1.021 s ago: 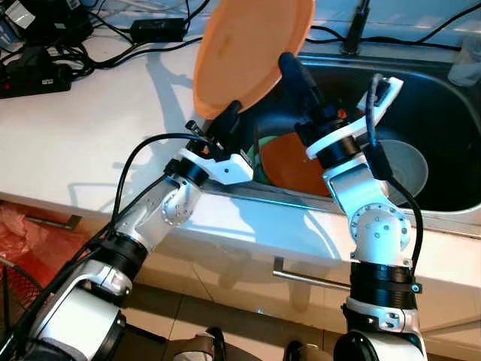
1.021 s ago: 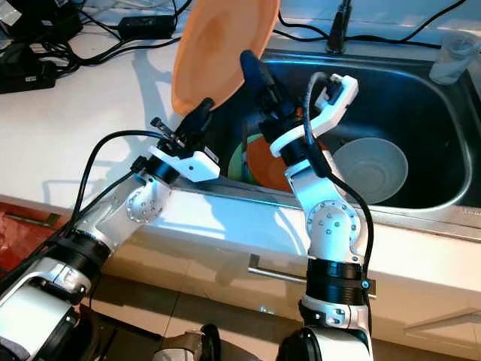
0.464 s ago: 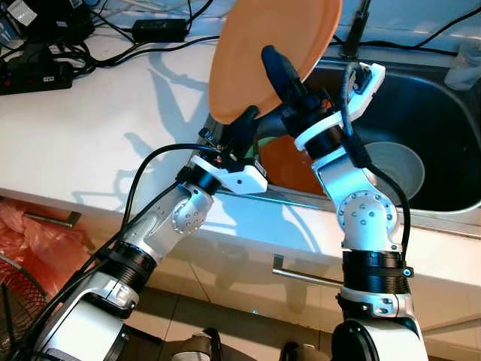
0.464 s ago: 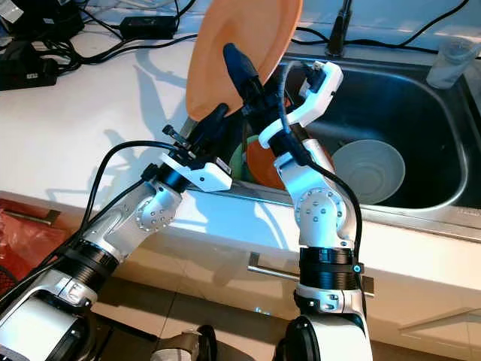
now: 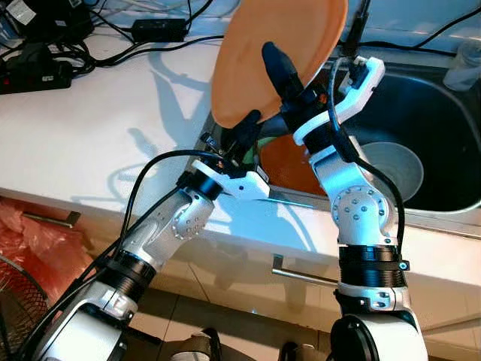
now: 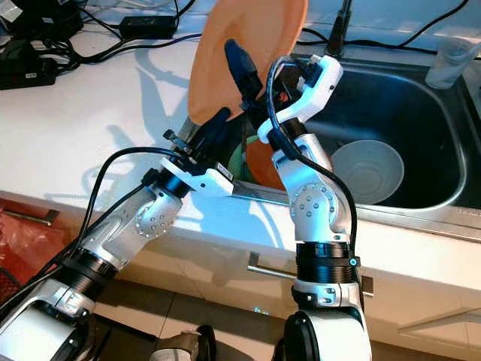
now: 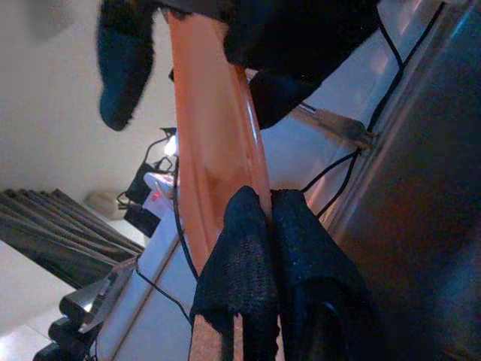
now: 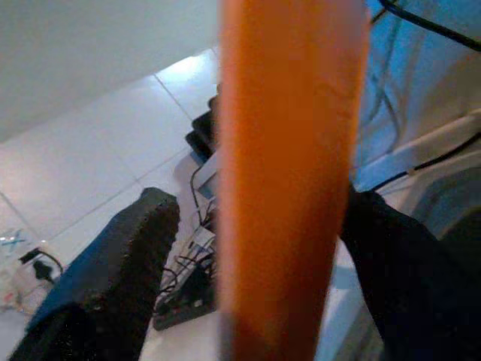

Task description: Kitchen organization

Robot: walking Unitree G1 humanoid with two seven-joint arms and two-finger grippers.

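Orange plate (image 5: 278, 53), large and round, is held up on edge above the left rim of the sink (image 5: 443, 128), tilted so its face looks toward the robot. Left gripper (image 5: 248, 128) has hold of the plate's lower edge: in the left wrist view its two black fingers (image 7: 248, 263) are pressed close together with the thin orange rim pinched between them, the jaws all but closed on it. Right gripper (image 5: 282, 71) reaches across the plate higher up; one black finger (image 5: 276, 64) lies over the near face. In the right wrist view the plate's edge (image 8: 289, 173) runs straight between that gripper's two fingers (image 8: 128, 256), which stand wide apart on either side of it, so the jaws are spread and straddle the plate; whether they touch it cannot be told.

Down in the dark sink sit a second orange dish (image 5: 289, 162), something green (image 6: 237, 162) just beside it, and a pale grey bowl (image 5: 398, 165) further right. A clear cup (image 5: 466, 60) stands on the far right rim. The white desk (image 5: 98, 135) to the left carries black cables (image 5: 98, 30) and power strips (image 5: 34, 71) along its back edge. A drawer handle (image 5: 304, 274) shows below the sink front, and a red bag (image 5: 30, 241) lies low at the left.
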